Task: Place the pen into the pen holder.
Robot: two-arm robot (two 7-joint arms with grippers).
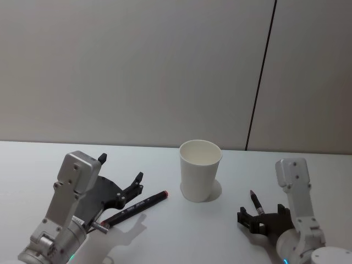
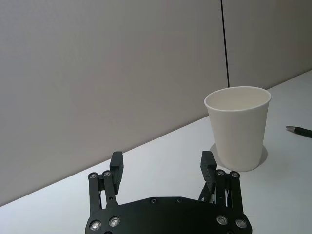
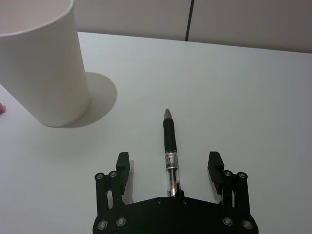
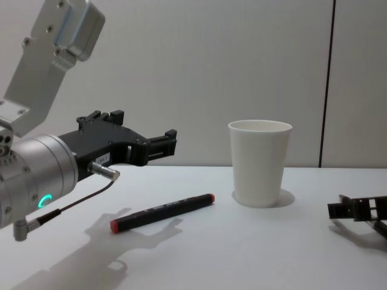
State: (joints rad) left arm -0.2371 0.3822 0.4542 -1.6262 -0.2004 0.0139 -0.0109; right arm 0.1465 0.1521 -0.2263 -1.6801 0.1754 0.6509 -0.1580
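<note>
Straddling the pen: right tool point(image 3: 169, 158), low near the worktop point(image 1: 165, 242), fingers spread wide, one on either side of the black pen point(image 3: 170, 146); nothing gripped yet.
Black pen: flat on the worktop, right of the pen holder point(image 1: 199, 170) and apart from it; tip pointing away from the tool, barrel lined up between the fingers, so probably set for a straight close.
Pen holder: white paper cup, upright, mouth open, no pen visible inside.
Left tool point(image 4: 145, 127): raised above the worktop, open, holding nothing, aimed toward the cup; probably high to leave room.
Marker point(image 4: 162, 212): black with red ends, flat below the left tool, left of the cup, untouched.
Next, by judgement: close on the barrel, lift, tip upright over the rim.
</note>
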